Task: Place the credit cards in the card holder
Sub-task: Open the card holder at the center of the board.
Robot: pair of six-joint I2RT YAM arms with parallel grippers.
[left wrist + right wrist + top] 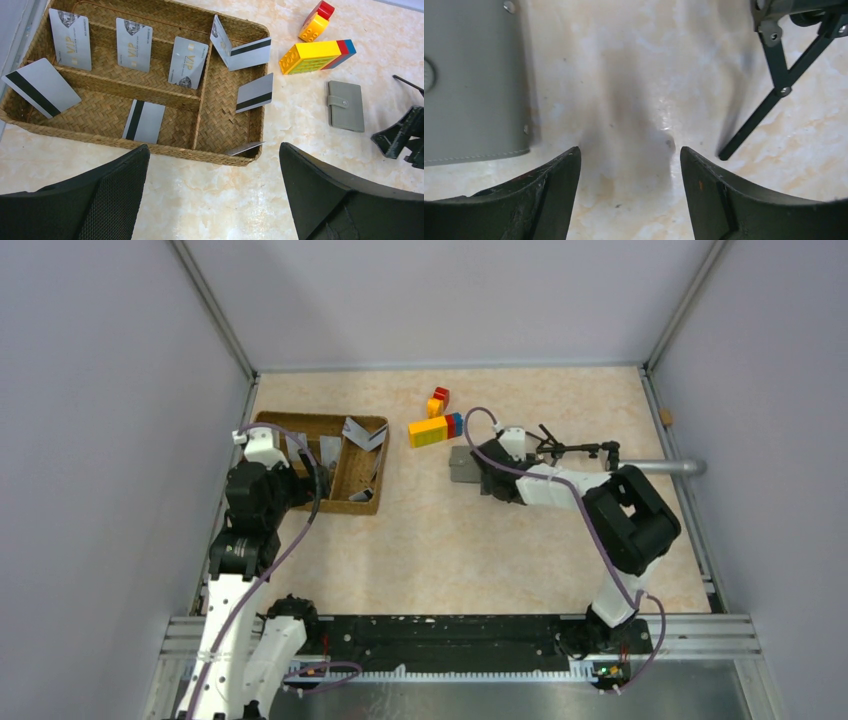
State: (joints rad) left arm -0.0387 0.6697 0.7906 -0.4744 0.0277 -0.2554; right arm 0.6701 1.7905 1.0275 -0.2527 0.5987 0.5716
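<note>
Several silver-grey credit cards lie and lean in the brown wicker tray (200,107). One shows its VIP face (134,44), another its dark stripe (144,121), and one leans on the right wall (255,92). The card holder (346,106) lies shut and flat on the table, right of the tray. My left gripper (214,150) hovers open over the front part of the tray, holding nothing. My right gripper (629,150) is open and low over the table. The card holder (469,80) lies just left of its left finger, apart from it. From above, the card holder (463,465) peeks out beside the right gripper (485,468).
A yellow, red and blue brick block (316,56) and a small red-yellow brick (316,21) lie behind the card holder. A black folding stand (774,75) sits right of the right gripper. A metal tube (665,467) juts in from the right wall.
</note>
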